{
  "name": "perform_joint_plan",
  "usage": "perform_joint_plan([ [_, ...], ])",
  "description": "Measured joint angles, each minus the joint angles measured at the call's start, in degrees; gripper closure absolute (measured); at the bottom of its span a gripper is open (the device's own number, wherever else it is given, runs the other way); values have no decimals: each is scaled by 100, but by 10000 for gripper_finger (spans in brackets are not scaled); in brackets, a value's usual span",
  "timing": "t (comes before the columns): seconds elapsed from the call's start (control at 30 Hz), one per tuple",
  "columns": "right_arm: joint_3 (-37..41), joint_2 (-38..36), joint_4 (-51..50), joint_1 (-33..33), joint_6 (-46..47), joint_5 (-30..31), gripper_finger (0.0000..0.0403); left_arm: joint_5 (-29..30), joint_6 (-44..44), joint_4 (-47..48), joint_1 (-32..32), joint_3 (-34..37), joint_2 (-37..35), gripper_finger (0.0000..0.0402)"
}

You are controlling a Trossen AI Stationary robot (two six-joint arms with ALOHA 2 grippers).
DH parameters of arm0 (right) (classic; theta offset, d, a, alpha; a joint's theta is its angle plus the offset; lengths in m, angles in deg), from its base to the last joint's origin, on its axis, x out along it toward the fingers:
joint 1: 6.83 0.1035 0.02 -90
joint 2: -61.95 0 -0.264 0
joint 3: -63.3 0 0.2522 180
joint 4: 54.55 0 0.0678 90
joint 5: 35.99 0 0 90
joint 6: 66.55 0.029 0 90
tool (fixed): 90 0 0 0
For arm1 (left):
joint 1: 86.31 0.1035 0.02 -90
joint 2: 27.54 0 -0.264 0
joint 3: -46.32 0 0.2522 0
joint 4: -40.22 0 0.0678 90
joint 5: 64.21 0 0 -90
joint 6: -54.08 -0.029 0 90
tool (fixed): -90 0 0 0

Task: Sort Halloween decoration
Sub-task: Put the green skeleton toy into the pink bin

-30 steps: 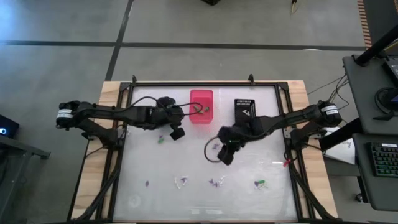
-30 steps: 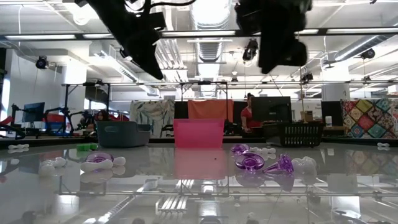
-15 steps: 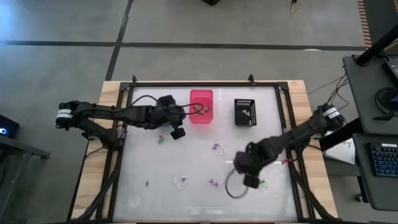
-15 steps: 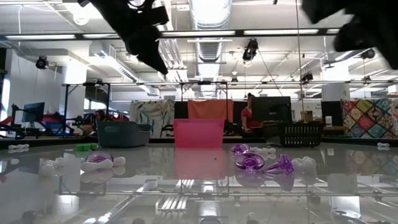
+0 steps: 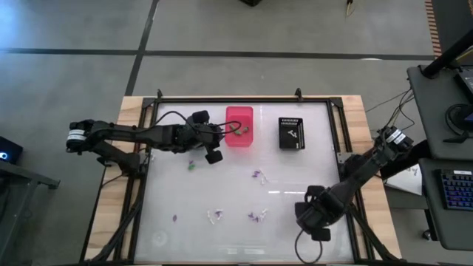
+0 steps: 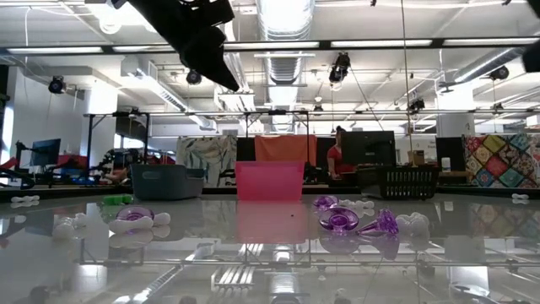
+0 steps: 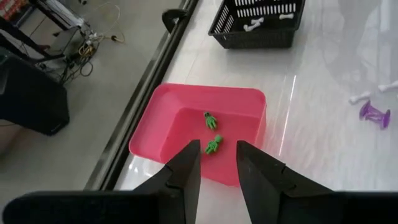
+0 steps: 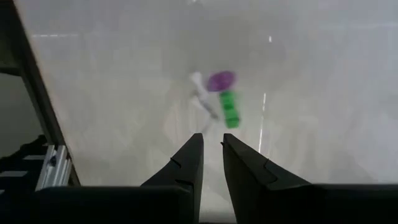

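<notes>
Pink bin point(image 5: 239, 125) at the far middle of the bench point(image 5: 244, 222), and the left gripper point(image 7: 217, 163) hangs just over its near-left side — jaws a little apart, nothing between them. Two green trinkets point(image 7: 212, 132) lie inside that bin. Beside it, the black bin point(image 5: 293, 133) holds white bones point(image 7: 265, 21).

Down at the near-right corner, the right gripper point(image 8: 211, 149) hovers above the bench, jaws narrowly parted and empty. Just ahead of its tips sits a small cluster — a purple piece point(image 8: 221, 79), a white bone point(image 8: 200, 91) and a green piece point(image 8: 229, 109), touching or nearly so.

More trinkets are scattered across the glossy top: a green one point(image 5: 191, 165) near the left gripper, purple ones point(image 5: 257, 174) mid-bench, a white one point(image 5: 216, 216) and purple ones point(image 5: 256, 216) toward the near edge, a lone purple one point(image 5: 175, 218) at near left.
</notes>
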Motion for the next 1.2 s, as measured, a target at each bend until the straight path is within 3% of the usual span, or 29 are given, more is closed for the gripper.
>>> perform_joint_plan([
  [0.23, 424, 2, 185, 217, 936, 255, 327, 0, 0, -9, 4, -26, 0, 315],
  [0.5, 679, 2, 366, 223, 570, 497, 286, -2, 97, -7, 11, -26, 0, 315],
  [1.2, 1059, 2, 1097, 221, 465, 768, 286, -11, 160, -7, 9, -23, 0, 315],
])
